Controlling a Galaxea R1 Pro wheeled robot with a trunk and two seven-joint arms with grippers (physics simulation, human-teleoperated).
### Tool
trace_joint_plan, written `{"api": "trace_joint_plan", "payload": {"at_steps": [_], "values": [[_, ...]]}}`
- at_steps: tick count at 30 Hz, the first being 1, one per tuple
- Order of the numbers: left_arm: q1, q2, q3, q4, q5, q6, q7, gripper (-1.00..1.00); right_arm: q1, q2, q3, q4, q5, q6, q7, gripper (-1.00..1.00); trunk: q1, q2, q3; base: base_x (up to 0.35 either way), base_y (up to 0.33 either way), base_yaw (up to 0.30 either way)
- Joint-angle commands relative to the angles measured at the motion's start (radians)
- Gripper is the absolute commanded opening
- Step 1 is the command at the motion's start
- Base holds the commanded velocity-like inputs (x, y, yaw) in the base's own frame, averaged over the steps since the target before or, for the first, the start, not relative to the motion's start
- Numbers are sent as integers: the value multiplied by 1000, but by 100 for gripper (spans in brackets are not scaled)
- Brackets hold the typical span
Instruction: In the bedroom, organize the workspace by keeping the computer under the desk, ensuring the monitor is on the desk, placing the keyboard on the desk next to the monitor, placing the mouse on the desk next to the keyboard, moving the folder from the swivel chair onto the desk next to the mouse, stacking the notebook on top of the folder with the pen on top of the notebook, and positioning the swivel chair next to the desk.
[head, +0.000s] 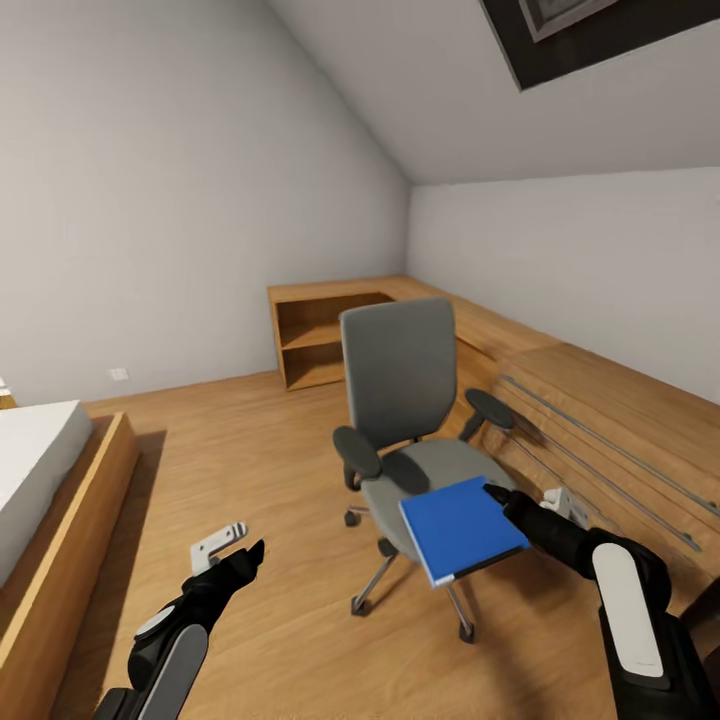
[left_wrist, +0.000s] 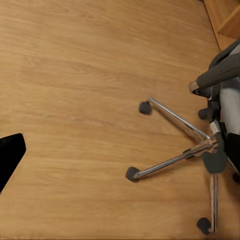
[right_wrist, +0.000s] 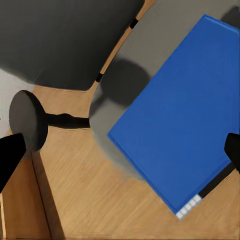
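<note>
The grey swivel chair (head: 400, 400) stands mid-room on the wood floor, its back toward the far wall. The bright blue folder (head: 462, 527) lies tilted on the seat's front edge and overhangs it. My right gripper (head: 497, 493) is at the folder's right corner. In the right wrist view the right gripper (right_wrist: 121, 150) is open, its fingertips (right_wrist: 10, 155) spread wide over the folder (right_wrist: 175, 120) and seat. My left gripper (head: 252, 553) hangs open over bare floor left of the chair. Its wrist view shows the chrome star base (left_wrist: 200, 145) and castors.
A low light-wood shelf unit (head: 325, 340) stands behind the chair. It runs on as a long wood drawer unit (head: 600, 420) along the right wall. A bed with a wood frame (head: 60, 520) lies at the left. Open floor lies between bed and chair.
</note>
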Motion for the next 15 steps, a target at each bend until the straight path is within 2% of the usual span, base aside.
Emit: {"api": "trace_joint_plan", "payload": {"at_steps": [1, 5, 12, 15], "values": [[-1, 1, -5, 1, 9, 1, 10, 100, 0, 3, -1, -1, -11, 4, -9, 100, 0, -1, -1, -180, 148, -29], [-1, 1, -11, 5, 9, 1, 10, 100, 0, 7, -1, 2, -12, 3, -9, 100, 0, -1, -1, -89, 65, -157], [-1, 1, -12, 5, 9, -2, 11, 100, 1, 8, -1, 11, -14, 4, -9, 100, 0, -1, -1, -18, 13, -266], [-1, 1, -11, 4, 9, -3, 17, 100, 1, 7, -2, 30, -36, 4, -8, 100, 11, -22, -10, -4, 3, -291]]}}
